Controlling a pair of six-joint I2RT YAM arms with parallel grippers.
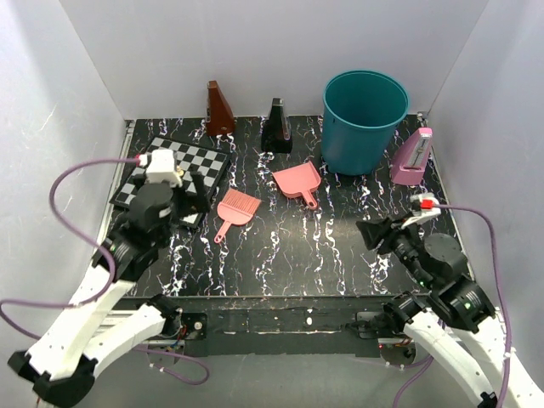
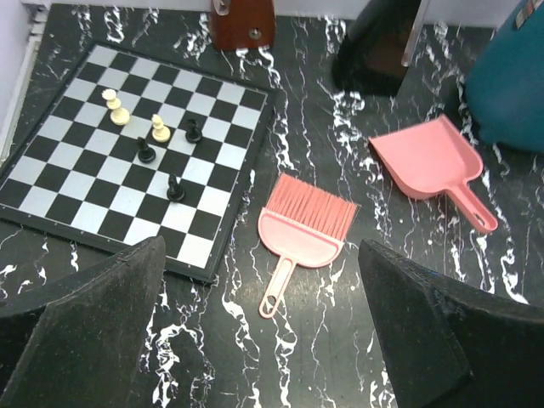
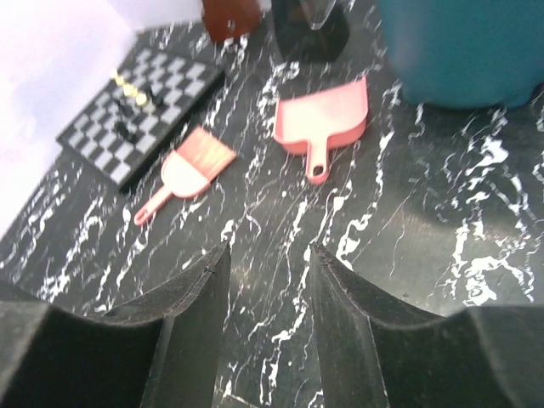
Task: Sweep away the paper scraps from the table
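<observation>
The left gripper (image 2: 259,255) hangs over the near-left part of the flat black tabletop with white marble-like veining (image 1: 297,246), at the near edge of the black-and-white chessboard (image 1: 204,161), with its fingers spread wide and nothing between them. The right gripper (image 3: 269,251) hangs over the near-right part, aimed far-left, with a narrow gap between its fingers and nothing gripped. The tabletop spans the enclosure floor and carries a pink plastic hand brush (image 1: 236,208) and a pink plastic dustpan (image 1: 299,181) near its centre.

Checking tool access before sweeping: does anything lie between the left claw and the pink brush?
Nothing visible does. The open left claw hovers over bare table, with the brush just ahead of it. The chessboard sits to the left, the dustpan to the right. No paper scraps show.
</observation>
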